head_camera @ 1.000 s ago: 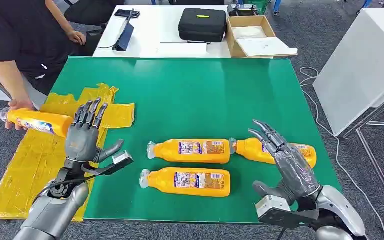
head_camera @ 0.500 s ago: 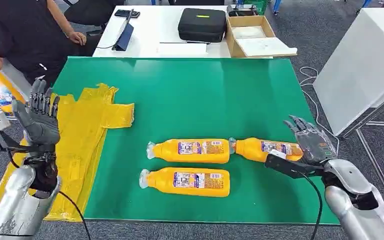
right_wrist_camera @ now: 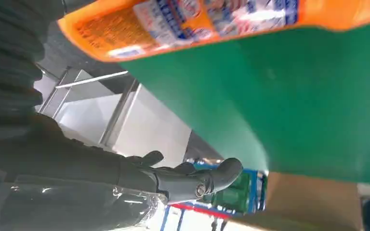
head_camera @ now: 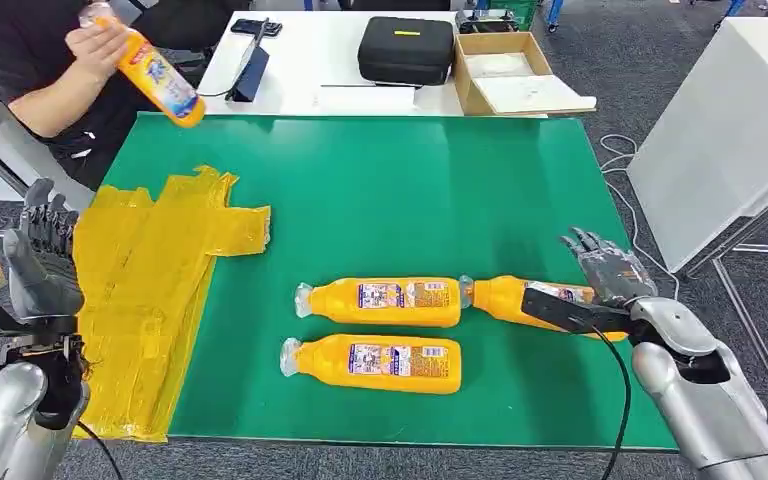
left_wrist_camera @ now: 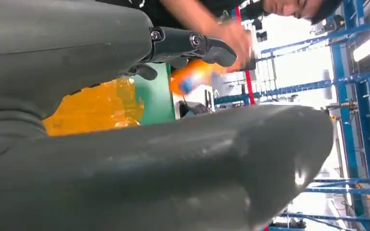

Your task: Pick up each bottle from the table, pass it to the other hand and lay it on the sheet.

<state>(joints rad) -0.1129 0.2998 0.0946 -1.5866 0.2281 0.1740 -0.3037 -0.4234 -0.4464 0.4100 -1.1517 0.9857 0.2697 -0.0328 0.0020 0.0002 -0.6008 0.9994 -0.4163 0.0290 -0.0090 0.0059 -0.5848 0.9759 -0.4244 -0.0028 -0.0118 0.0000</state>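
Both hands are released and holding nothing: the right hand (head_camera: 608, 268) hovers just beside the rightmost bottle (head_camera: 520, 297) lying on the green counter (head_camera: 410, 190), seemingly poised to grasp it, while the left hand (head_camera: 42, 262) waits by the yellow sheet (head_camera: 150, 290).

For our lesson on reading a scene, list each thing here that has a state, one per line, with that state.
Left hand: raised beside the sheet, holding nothing.
Right hand: open beside the rightmost bottle.
Three bottles: lying on the green table.
Fourth bottle: held up by a person.
Yellow sheet: crumpled, bare.
Black case: closed.
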